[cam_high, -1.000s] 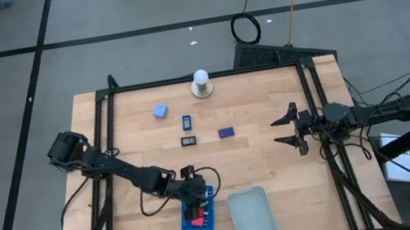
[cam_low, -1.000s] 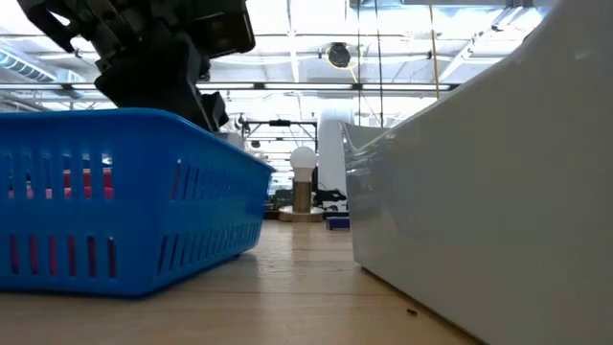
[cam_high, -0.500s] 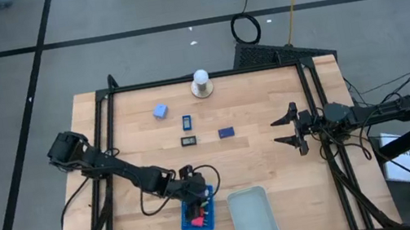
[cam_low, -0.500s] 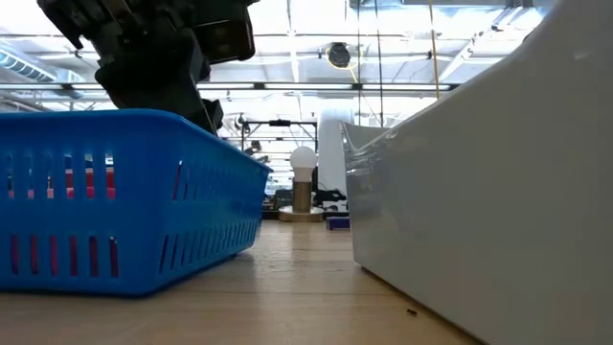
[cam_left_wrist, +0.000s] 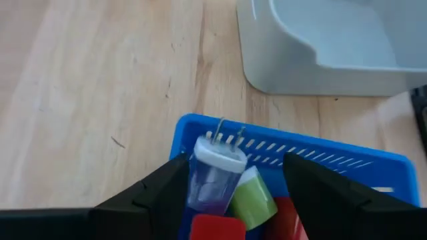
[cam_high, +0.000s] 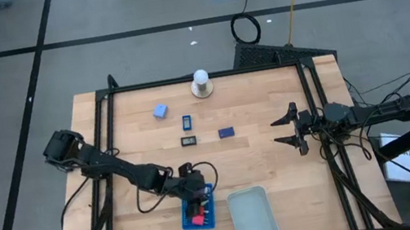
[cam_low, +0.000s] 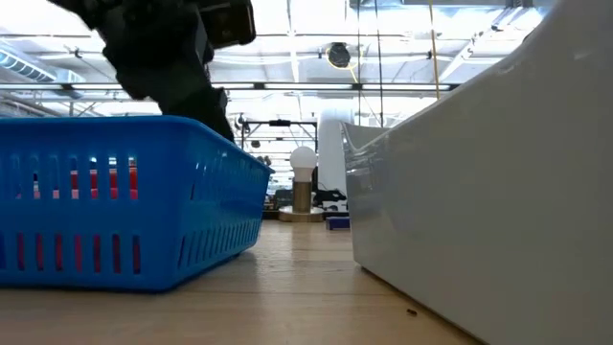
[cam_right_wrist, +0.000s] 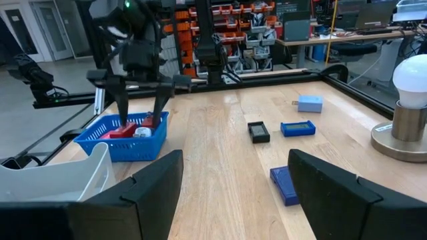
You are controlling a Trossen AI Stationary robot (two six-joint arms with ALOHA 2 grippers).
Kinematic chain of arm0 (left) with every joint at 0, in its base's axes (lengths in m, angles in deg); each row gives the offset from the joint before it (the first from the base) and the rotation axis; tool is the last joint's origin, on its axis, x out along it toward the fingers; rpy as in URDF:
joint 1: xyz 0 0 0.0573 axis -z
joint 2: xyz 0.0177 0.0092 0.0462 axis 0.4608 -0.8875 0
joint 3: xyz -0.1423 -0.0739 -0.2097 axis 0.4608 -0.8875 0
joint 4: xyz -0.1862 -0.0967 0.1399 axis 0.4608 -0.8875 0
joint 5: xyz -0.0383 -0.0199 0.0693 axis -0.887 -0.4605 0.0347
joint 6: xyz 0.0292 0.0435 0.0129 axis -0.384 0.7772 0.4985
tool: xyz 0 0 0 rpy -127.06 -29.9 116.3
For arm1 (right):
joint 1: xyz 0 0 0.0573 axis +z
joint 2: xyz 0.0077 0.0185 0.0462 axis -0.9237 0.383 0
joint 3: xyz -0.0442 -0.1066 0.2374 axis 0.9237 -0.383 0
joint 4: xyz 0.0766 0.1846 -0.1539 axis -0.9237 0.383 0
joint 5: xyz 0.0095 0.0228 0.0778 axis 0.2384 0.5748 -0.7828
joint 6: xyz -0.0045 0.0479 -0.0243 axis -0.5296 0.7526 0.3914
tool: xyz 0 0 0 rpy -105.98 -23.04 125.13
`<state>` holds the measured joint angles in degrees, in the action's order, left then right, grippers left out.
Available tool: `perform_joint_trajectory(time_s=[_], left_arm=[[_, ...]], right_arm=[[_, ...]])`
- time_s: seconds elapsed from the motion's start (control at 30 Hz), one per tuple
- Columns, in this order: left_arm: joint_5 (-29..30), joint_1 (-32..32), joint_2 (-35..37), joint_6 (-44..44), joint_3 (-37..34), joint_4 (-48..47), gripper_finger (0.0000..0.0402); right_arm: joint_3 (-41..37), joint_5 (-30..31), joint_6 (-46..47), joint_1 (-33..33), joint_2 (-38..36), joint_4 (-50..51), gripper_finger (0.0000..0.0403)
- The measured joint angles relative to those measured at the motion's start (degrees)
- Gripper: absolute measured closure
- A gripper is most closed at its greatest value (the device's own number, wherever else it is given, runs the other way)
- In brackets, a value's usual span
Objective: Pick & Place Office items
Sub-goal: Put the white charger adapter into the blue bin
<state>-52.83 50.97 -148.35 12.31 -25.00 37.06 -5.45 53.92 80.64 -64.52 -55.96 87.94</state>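
Note:
My left gripper (cam_high: 194, 199) hangs open over the blue basket (cam_high: 201, 215) near the table's near edge. In the left wrist view, the left gripper (cam_left_wrist: 235, 165) has its fingers on either side of a clear white-capped piece (cam_left_wrist: 213, 170), a green bit (cam_left_wrist: 252, 200) and red blocks (cam_left_wrist: 217, 227) lying in the basket (cam_left_wrist: 320, 155). A light blue block (cam_high: 160, 111), a blue rectangle (cam_high: 187, 122), a black rectangular piece (cam_high: 190, 141) and a dark blue rectangle (cam_high: 227, 132) lie flat on the table. My right gripper (cam_high: 288, 128) waits open at the table's right side. My left gripper points down into the basket from above, its fingers (cam_left_wrist: 163, 190) close to the basket's rim (cam_left_wrist: 183, 127). I cannot tell whether they touch the basket or the pieces in it.
A pale grey tray (cam_high: 253, 218) stands right of the basket, close to it. A white ball on a round base (cam_high: 201, 83) stands at the far edge. A black frame (cam_high: 199, 77) runs round the tabletop. Bare wood lies between the loose pieces and the basket.
In the low view my left gripper has risen a little above the basket. The basket has shifted slightly on the table, and its red contents show farther right through the slots.

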Motion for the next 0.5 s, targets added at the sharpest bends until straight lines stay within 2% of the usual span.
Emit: perform_joint_trajectory(time_s=[0.17,0.4,0.5], left_arm=[[2.29,-0.04,4.64,0.76,0.00,-0.58,0.0156],[7.78,-0.04,11.92,7.05,0.00,-1.11,0.0156],[9.17,-0.17,14.05,9.10,0.00,-4.37,0.0156]], right_arm=[[0.00,0.01,0.01,0.00,0.01,0.01,0.0140],[0.00,0.01,-0.01,0.00,0.00,0.00,0.0140],[0.00,0.01,0.01,-0.01,0.01,-0.01,0.0140]])
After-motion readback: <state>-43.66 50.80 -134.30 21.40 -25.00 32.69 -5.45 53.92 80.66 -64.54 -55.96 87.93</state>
